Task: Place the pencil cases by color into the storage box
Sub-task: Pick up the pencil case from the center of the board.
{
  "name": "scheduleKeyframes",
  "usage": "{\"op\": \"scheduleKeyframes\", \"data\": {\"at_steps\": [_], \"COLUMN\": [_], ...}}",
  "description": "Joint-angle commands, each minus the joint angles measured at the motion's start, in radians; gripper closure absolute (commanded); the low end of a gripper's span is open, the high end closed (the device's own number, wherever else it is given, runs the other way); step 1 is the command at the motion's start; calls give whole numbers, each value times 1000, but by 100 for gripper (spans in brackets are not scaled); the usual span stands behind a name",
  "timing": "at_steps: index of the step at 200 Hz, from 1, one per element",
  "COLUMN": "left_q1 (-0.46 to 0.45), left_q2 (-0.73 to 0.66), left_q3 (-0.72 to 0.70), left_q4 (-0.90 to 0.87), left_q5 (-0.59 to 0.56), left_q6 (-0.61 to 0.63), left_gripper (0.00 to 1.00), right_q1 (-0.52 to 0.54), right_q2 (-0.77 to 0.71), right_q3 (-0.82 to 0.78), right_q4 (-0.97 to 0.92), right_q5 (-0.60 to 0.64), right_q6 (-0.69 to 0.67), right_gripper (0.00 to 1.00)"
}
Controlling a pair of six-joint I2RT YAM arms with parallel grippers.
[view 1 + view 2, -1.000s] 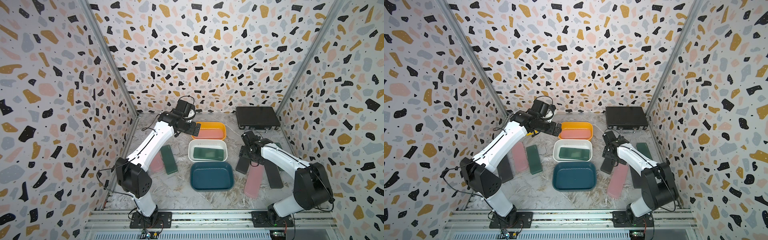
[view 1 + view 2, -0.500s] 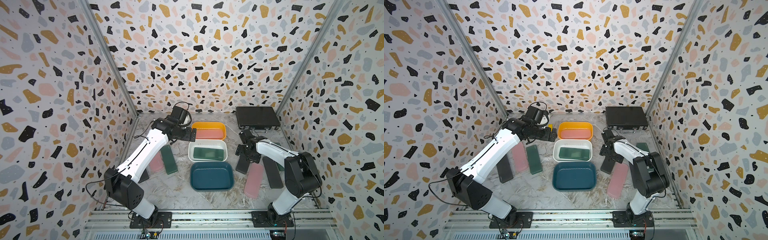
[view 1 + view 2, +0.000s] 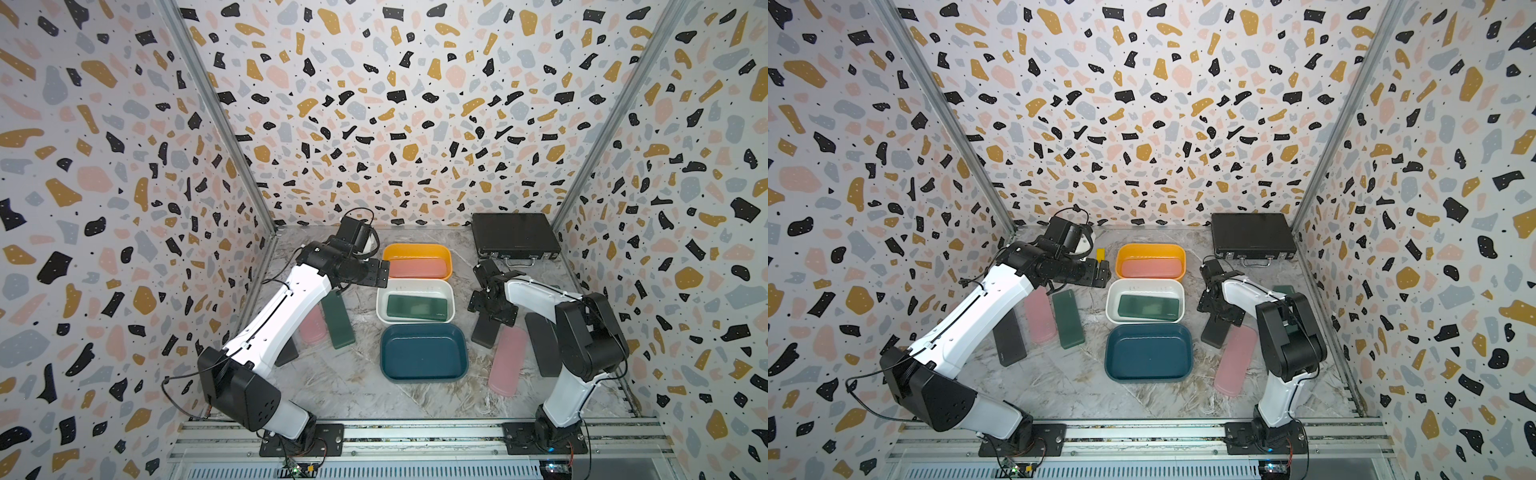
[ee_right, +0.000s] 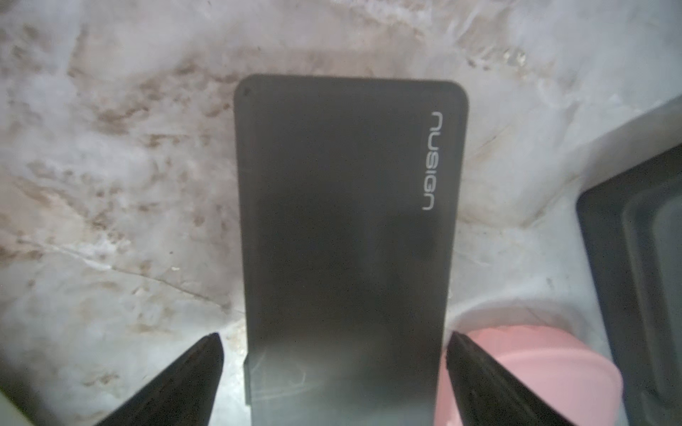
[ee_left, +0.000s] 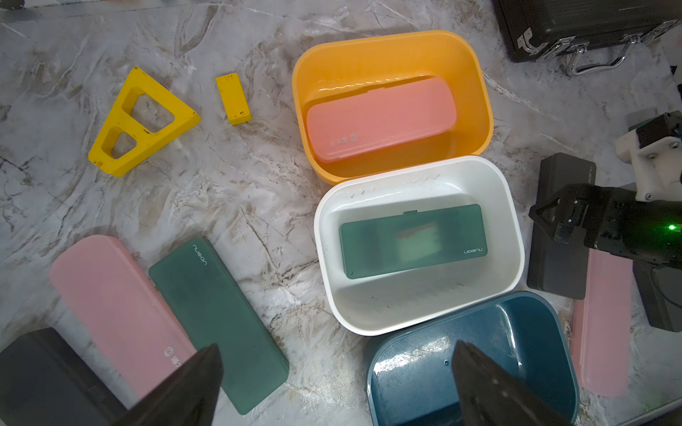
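The black pencil case (image 4: 350,221) lies flat on the worktop toward its right edge. The right gripper (image 4: 334,335) hangs low over it with jaws spread wide, one along each long side. That straddle looks like the set-up for a pinch across the narrow width, though nothing is held and contact cannot be made out. A loose pink case (image 3: 505,361) lies just beside it, close to one finger, so closing calls for care not to catch both. Three boxes stand in a row down the middle of the worktop, from far edge to near edge. The orange box (image 3: 415,249) holds a stored pink case (image 3: 417,267) and the white box (image 3: 380,299) a stored green case (image 3: 417,307). The blue box (image 3: 424,353) is bare, so it is probably meant for black. The left gripper (image 5: 337,345), wide and empty, hovers beside the orange and white boxes. Near it, toward the left edge, wait a second pink case (image 3: 1040,316), a loose green case (image 3: 1067,318) and another black case (image 3: 1009,340).
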Motion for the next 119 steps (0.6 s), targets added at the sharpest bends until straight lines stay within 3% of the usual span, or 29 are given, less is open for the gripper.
{"op": "scheduleKeyframes", "data": {"at_steps": [1, 64, 119], "left_q1": [-5, -4, -4], "left_q2": [-23, -54, -95], "left_q3": [-22, -60, -99], "left_q4": [12, 15, 14], "left_q5": [-4, -15, -14], "left_q6": [-3, -12, -40], "left_gripper": [0, 0, 0], "right_q1": [-3, -3, -3], "right_q2": [10, 36, 14], "right_q3": [22, 2, -26], "right_q4": [-2, 39, 67], "right_q5": [-6, -45, -75], "right_q6": [-2, -4, -25], "right_gripper": [1, 13, 37]}}
